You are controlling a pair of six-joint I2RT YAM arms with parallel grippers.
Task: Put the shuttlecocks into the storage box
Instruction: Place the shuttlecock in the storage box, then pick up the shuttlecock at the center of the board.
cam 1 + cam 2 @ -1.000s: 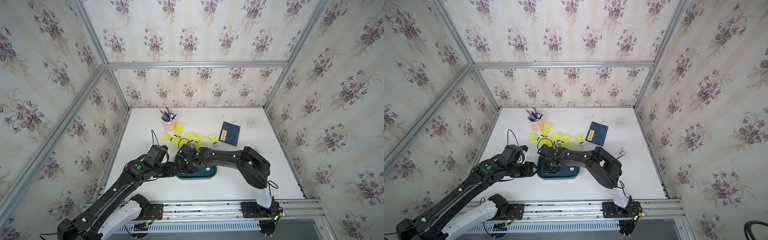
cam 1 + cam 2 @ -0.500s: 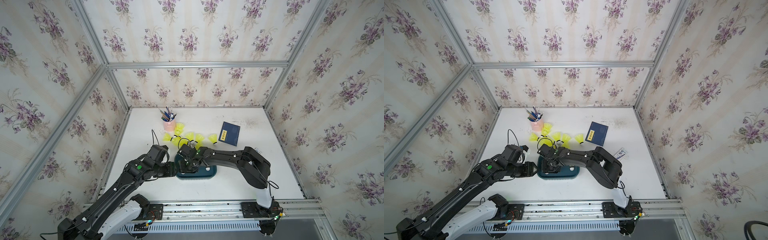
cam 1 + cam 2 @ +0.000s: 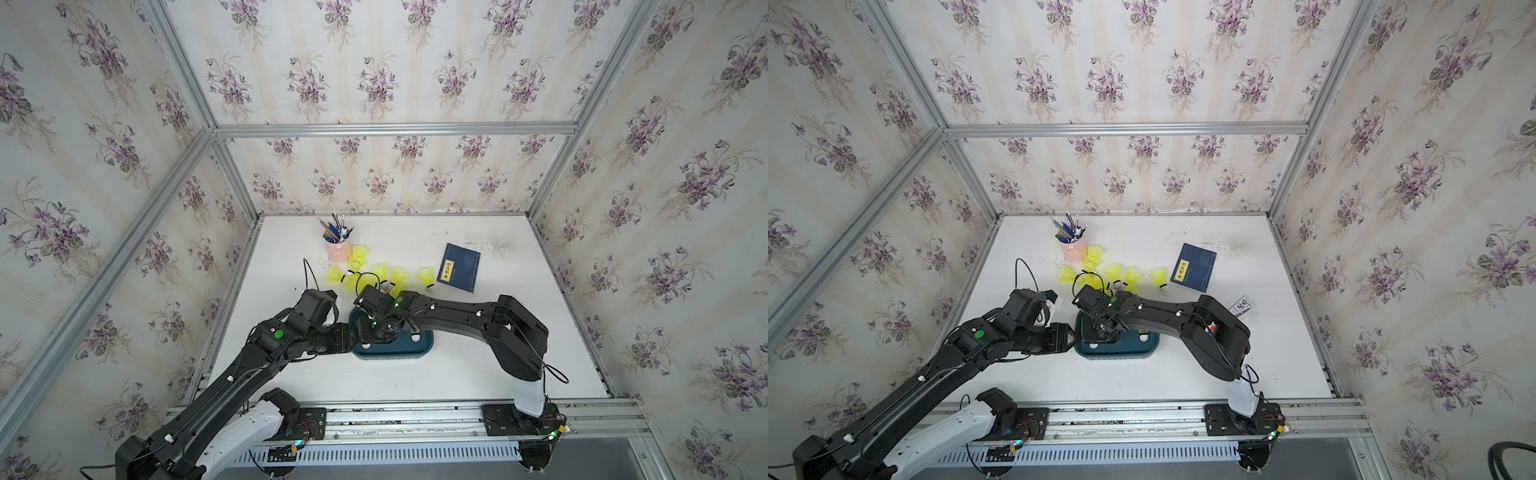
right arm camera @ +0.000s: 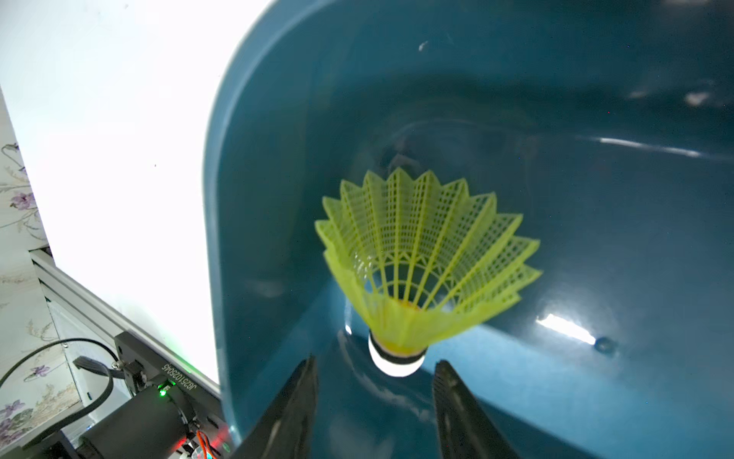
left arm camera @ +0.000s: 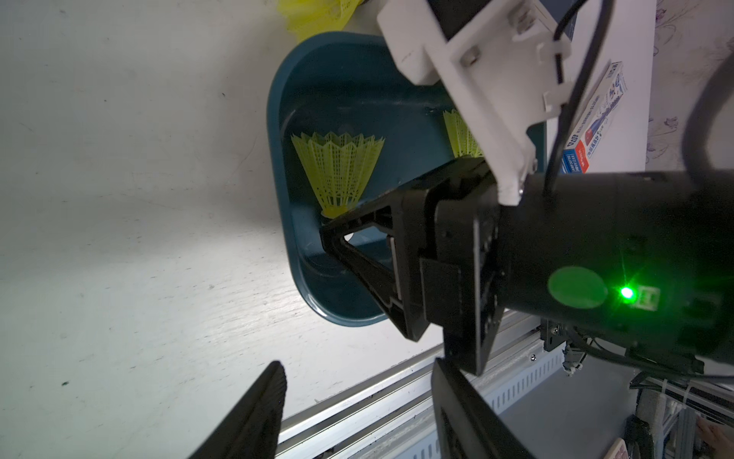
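Note:
The dark teal storage box [image 3: 390,354] [image 3: 1113,354] sits at the table's front middle. My right gripper [image 3: 376,332] [image 4: 377,365] hangs low over its left end, open. A neon yellow shuttlecock [image 4: 421,254] [image 5: 337,171] lies in the box just ahead of the fingertips, its white tip touching neither finger. Another shuttlecock [image 5: 460,135] lies further along inside, partly hidden by the right wrist. Several shuttlecocks [image 3: 399,276] [image 3: 1131,277] lie loose on the table behind the box. My left gripper [image 3: 347,337] [image 5: 359,363] stands open and empty just off the box's left end.
A pink pen cup [image 3: 338,249] stands behind the loose shuttlecocks and a flat navy book [image 3: 459,268] lies to their right. A small printed carton [image 3: 1241,305] lies by the right arm's elbow. The aluminium rail [image 3: 399,409] runs along the front edge.
My right gripper's jaws have opened over the box's left end, and the shuttlecock now lies free inside. Both arms have hardly moved.

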